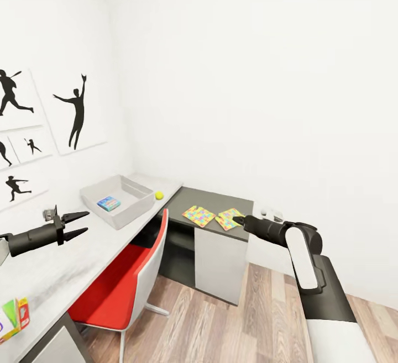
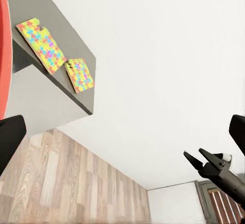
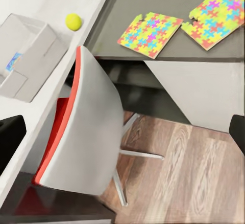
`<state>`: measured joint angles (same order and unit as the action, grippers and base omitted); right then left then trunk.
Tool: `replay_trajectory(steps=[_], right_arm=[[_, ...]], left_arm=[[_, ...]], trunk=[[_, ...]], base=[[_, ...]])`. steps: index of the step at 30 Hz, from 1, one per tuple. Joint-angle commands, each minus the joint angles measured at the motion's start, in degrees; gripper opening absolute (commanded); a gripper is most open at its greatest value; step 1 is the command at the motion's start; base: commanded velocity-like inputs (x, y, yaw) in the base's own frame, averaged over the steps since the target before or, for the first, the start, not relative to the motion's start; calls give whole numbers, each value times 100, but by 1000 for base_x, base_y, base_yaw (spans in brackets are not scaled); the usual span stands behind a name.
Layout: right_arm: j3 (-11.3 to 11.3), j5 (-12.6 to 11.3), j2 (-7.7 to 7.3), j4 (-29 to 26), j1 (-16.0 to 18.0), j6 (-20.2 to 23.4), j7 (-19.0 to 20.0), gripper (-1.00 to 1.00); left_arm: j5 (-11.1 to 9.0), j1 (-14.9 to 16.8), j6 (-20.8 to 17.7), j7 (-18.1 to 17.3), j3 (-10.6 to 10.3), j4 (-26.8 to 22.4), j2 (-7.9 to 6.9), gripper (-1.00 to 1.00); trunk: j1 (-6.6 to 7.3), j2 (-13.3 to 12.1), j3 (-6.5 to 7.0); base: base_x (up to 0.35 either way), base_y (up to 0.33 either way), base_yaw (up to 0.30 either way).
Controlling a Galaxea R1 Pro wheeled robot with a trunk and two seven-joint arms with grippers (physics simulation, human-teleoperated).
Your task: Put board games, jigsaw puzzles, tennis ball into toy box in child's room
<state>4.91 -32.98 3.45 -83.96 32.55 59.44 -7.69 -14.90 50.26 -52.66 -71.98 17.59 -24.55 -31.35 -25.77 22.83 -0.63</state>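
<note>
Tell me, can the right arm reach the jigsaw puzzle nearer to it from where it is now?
Probably no. The right tool hangs open in mid-air well short of that jigsaw puzzle on the dark side unit, with a wide gap between them.

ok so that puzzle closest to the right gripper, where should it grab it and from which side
Judging by its pose, take the nearer jigsaw puzzle by the edge at the dark side unit's front lip, coming from the room side. It lies flat and thin, so an edge pinch by the right gripper should beat a top-down grab.
</note>
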Motion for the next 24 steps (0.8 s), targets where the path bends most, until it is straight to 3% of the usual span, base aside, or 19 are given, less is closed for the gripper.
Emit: replay_trajectory(steps=[1, 21, 24], right_arm=[[9, -60, 7, 0, 5, 19, -57, 100], [10, -76, -5, 73, 5, -230, -44, 100], [36, -74, -90, 79, 4, -243, -46, 100]], left_arm=[[-13, 1, -42, -9, 5, 2, -2, 100], [-13, -49, -38, -9, 4, 3, -4, 100], [-13, -57, -38, -9, 6, 3, -3, 100]], trunk=[[-1, 8, -7], [-1, 8, -6], [-1, 8, -3]], base=[[-188, 0, -281], [-187, 0, -281], [-187, 0, -281]])
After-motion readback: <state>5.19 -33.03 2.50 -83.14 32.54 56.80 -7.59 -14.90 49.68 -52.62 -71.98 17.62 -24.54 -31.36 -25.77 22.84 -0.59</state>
